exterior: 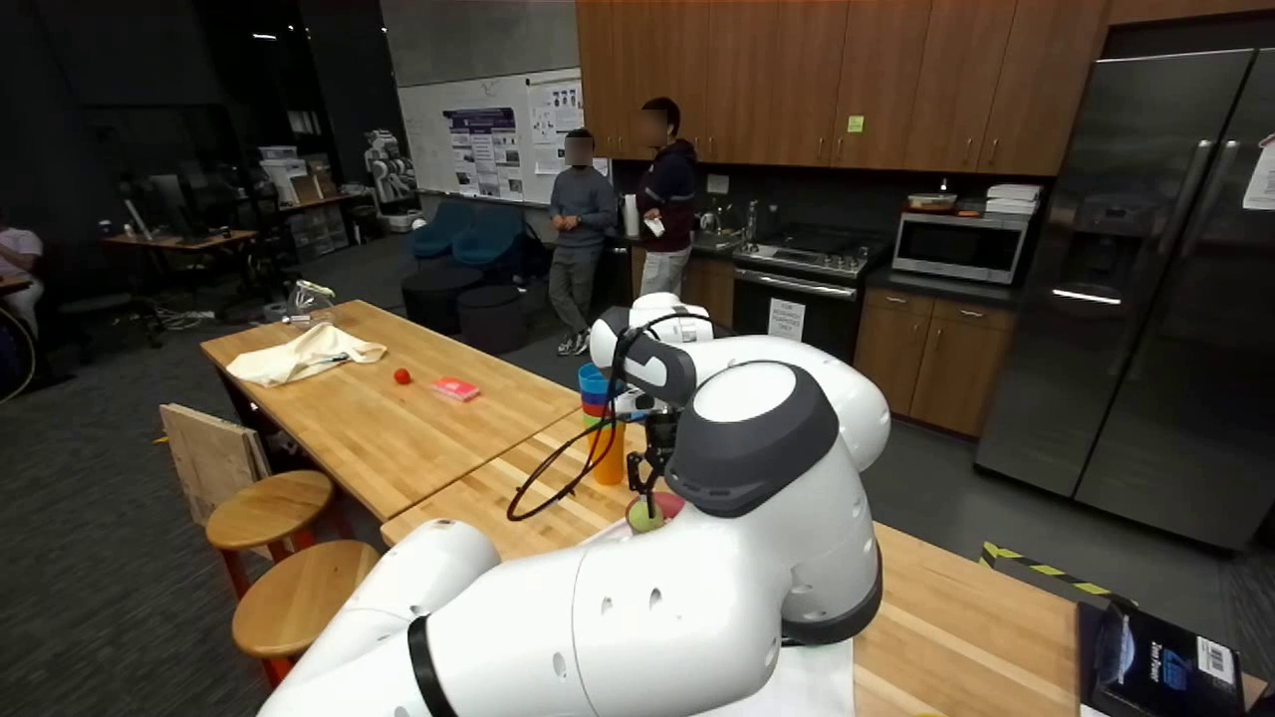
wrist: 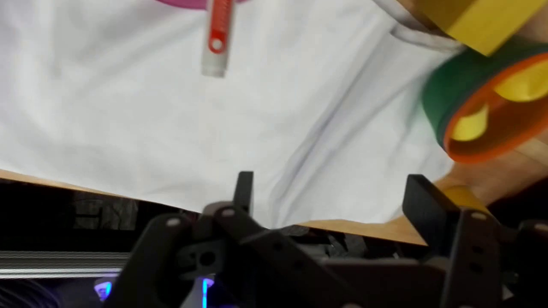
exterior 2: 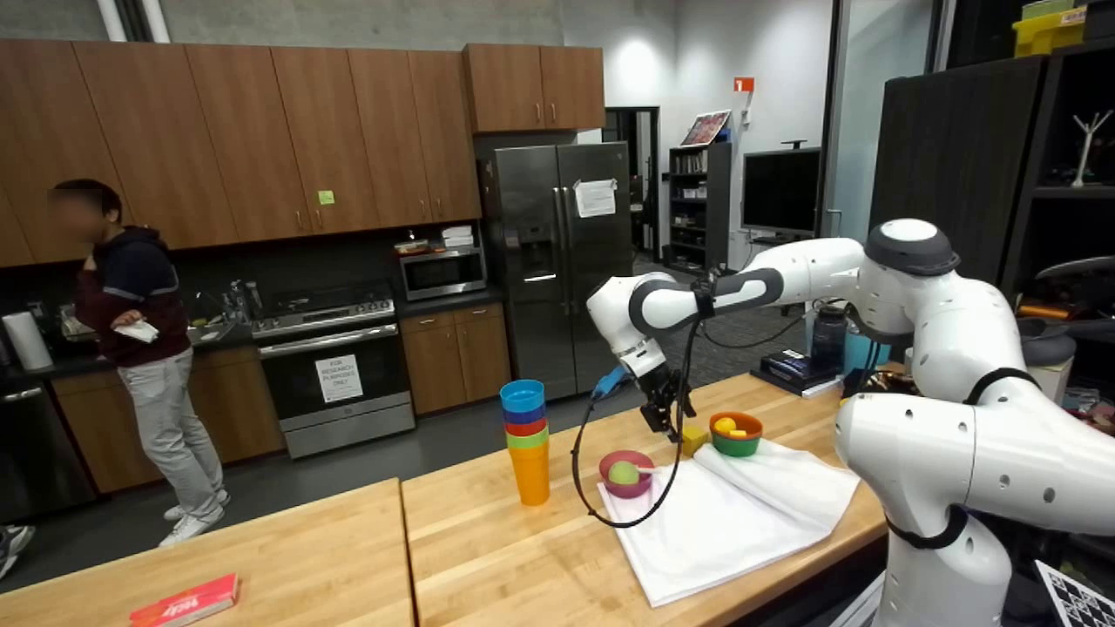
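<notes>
Swinging sideways, jaws apart and empty, could tip the green bowl (exterior 2: pixel 736 448) or let the cable (exterior 2: pixel 623 525) snag the marker (wrist: pixel 219 37)

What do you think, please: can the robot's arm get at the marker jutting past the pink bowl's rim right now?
Probably yes: the hand is open and empty, and the marker juts over the white cloth, that end uncovered. The arm may need to shift toward it.
</notes>
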